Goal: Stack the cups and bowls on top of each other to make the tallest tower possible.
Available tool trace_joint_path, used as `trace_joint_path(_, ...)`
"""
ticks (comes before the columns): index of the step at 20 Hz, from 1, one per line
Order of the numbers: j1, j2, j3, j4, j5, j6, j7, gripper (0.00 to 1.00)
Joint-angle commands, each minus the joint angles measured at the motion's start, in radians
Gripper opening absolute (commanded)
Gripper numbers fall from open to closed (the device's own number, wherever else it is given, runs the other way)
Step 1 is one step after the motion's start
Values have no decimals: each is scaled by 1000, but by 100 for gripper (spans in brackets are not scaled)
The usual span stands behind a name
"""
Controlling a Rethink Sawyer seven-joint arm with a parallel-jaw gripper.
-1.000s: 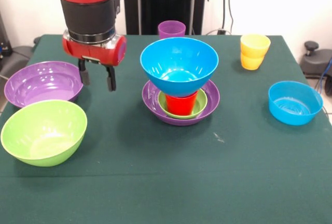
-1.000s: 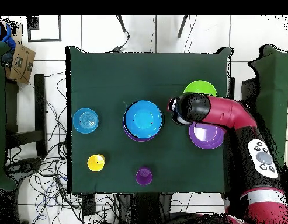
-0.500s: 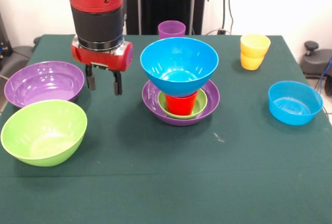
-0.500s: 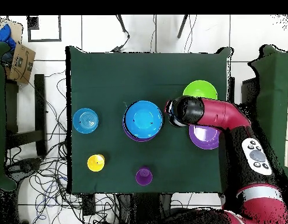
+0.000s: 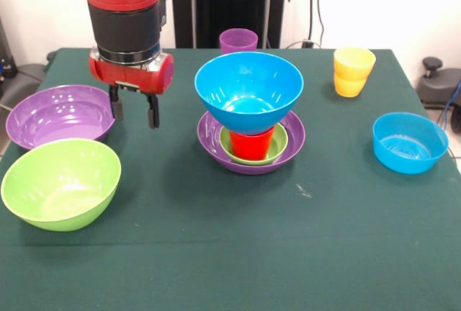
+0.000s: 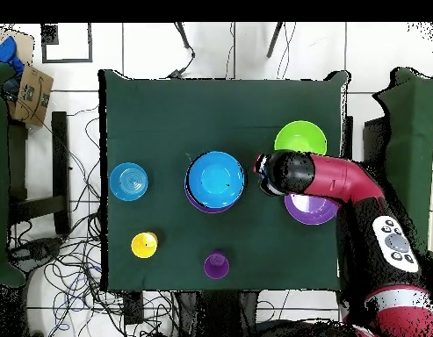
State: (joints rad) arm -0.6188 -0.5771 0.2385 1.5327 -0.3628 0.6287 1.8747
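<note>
The tower (image 5: pixel 250 120) — purple base bowl, small green bowl, red cup, large blue bowl (image 5: pixel 248 91) on top — stands mid-table, and beside the loose purple bowl (image 5: pixel 59 114) hangs the gripper (image 5: pixel 133 111), fingers apart, empty.

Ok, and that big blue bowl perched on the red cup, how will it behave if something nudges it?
The large blue bowl likely tips easily: it rests only on the narrow red cup, its rim far wider than that support. Its glossy plastic probably slides readily. It looks rigid and light, so even a gentle nudge could shift it.
</note>
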Motion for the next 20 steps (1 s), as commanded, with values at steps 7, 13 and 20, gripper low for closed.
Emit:
trace_joint_path(7, -108, -29, 95, 121, -90, -32, -185, 100)
trace_joint_path(13, -129, 40, 95, 136, -155, -128, -150, 100)
trace_joint_path(20, -151, 76, 81, 154, -219, -192, -118, 100)
